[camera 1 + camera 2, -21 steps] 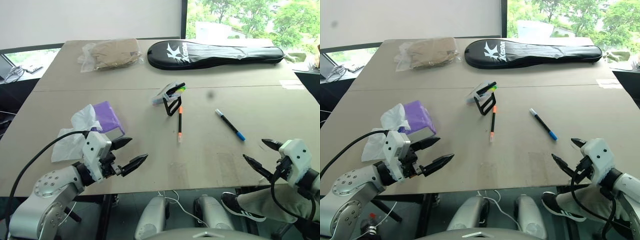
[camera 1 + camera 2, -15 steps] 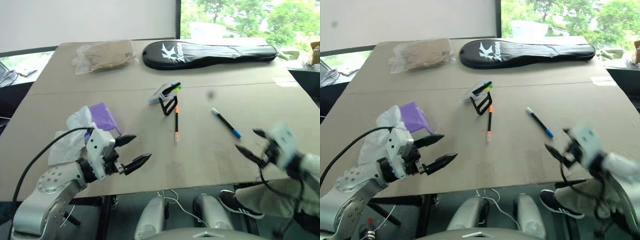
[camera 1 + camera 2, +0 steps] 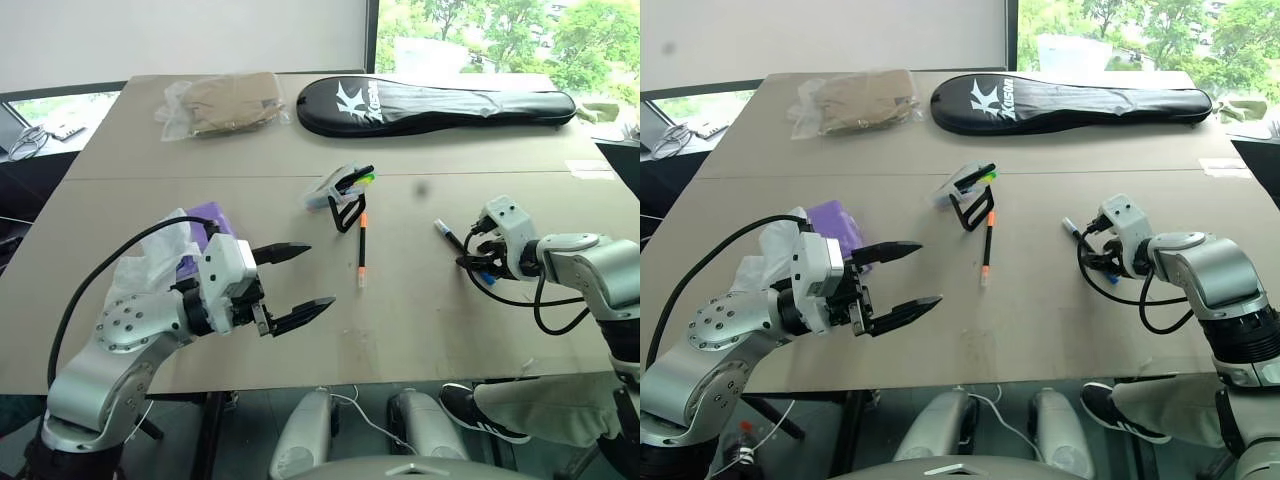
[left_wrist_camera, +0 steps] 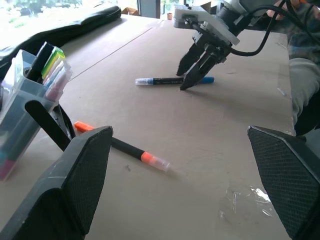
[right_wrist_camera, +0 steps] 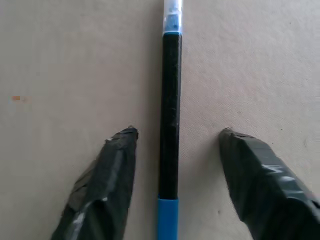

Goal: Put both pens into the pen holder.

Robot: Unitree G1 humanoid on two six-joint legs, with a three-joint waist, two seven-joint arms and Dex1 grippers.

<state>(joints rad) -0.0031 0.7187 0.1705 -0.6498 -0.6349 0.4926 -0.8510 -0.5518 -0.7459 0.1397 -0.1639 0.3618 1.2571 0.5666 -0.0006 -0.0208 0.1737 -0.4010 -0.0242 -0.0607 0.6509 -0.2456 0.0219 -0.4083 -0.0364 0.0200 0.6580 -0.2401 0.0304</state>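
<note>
Right wrist view gives you the blue-tipped pen [image 5: 170,125], a slim black barrel lying flat on the table [image 3: 420,310], between the right gripper [image 5: 176,135]'s parted fingers, untouched. Your left gripper [image 3: 297,282] hangs wide open and empty. You find the orange-tipped pen [image 3: 361,250] beside the translucent pen holder [image 3: 335,190].

I get bright daylight from the windows [image 3: 480,35] at the far side; the trees outside are washed out. The table [image 3: 300,330] is evenly lit, shadows soft. In my left wrist view, the near fingers [image 4: 82,185] are in focus.
</note>
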